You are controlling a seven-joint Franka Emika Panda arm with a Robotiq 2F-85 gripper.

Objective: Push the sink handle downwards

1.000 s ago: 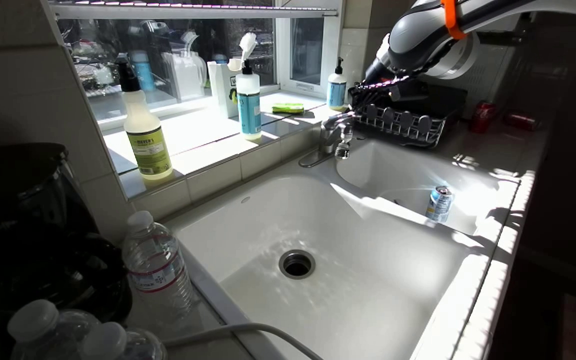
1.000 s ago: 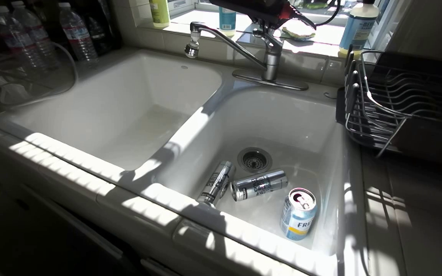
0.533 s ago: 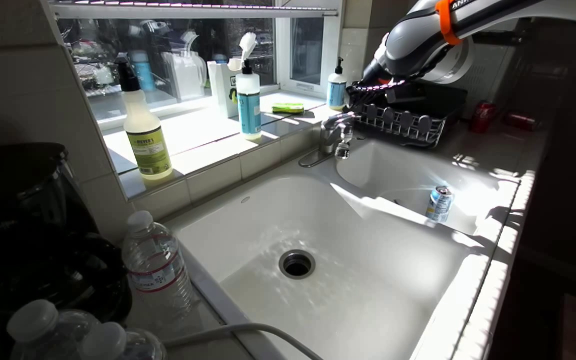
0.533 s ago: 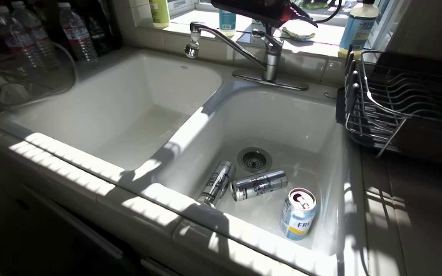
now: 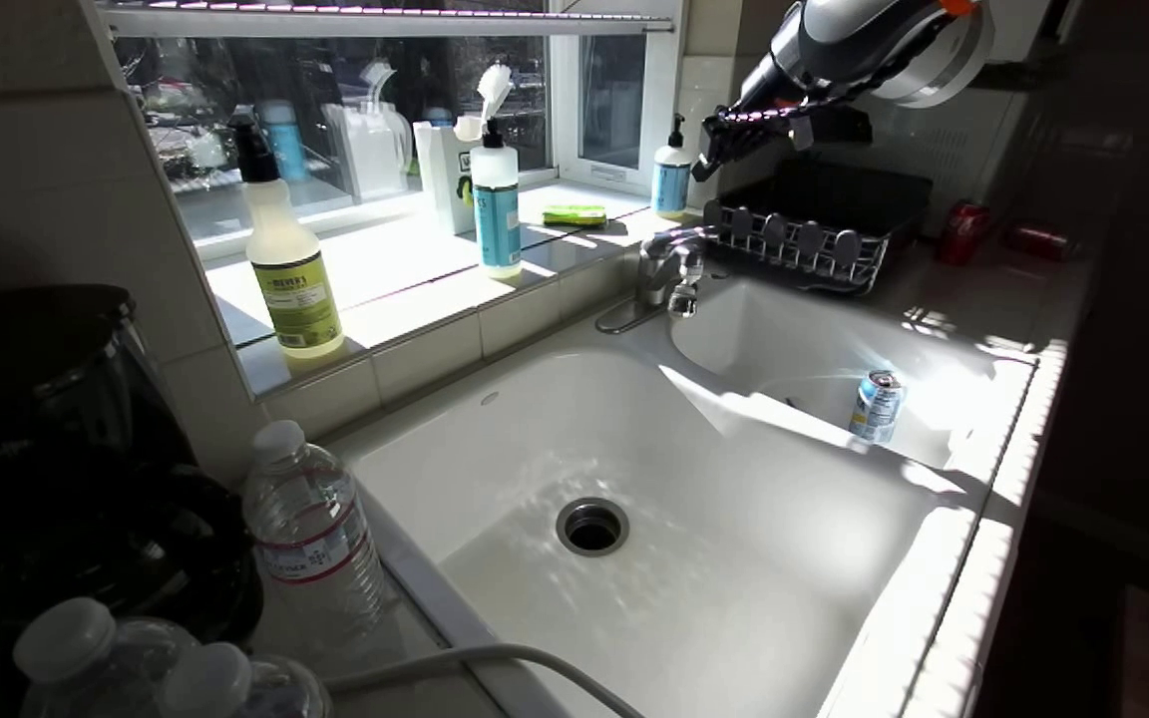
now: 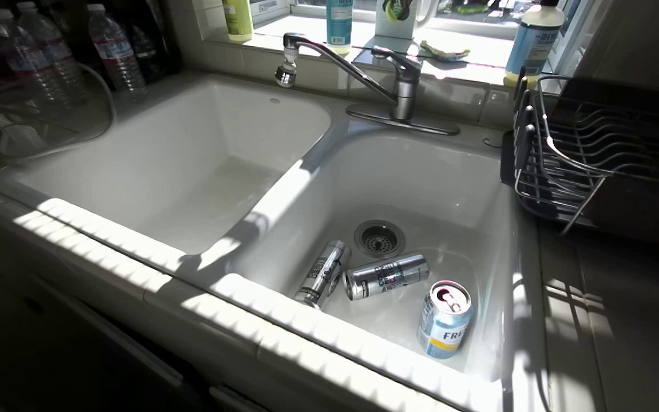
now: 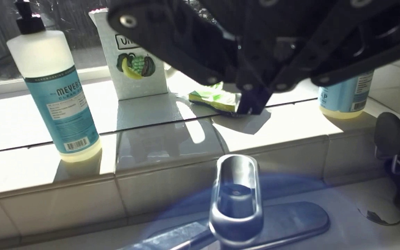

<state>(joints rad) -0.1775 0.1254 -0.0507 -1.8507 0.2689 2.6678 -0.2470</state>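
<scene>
The sink handle [image 6: 401, 62] is a chrome lever on the short faucet body; it also shows in an exterior view [image 5: 682, 236] and at the bottom of the wrist view [image 7: 236, 222]. It tilts low over the body. The white sink [image 6: 203, 171] with two basins lies in front; it also shows in an exterior view [image 5: 734, 588]. My black gripper [image 7: 250, 109] is shut and empty, its fingertips together. In an exterior view my gripper [image 5: 702, 170] hangs above the handle, apart from it. It is out of view in the other exterior picture.
Soap bottles [image 7: 64, 104] [image 5: 672, 179], a white carton [image 7: 135, 66] and a sponge [image 7: 214, 100] stand or lie on the windowsill. A dish rack [image 6: 570, 166] sits beside the sink. Cans [image 6: 445, 320] lie or stand in a basin. Water bottles [image 5: 310, 538] are on the counter.
My gripper has risen and pulled away from the handle, leaving an exterior view. The handle's tip sits slightly lower and farther forward than before.
</scene>
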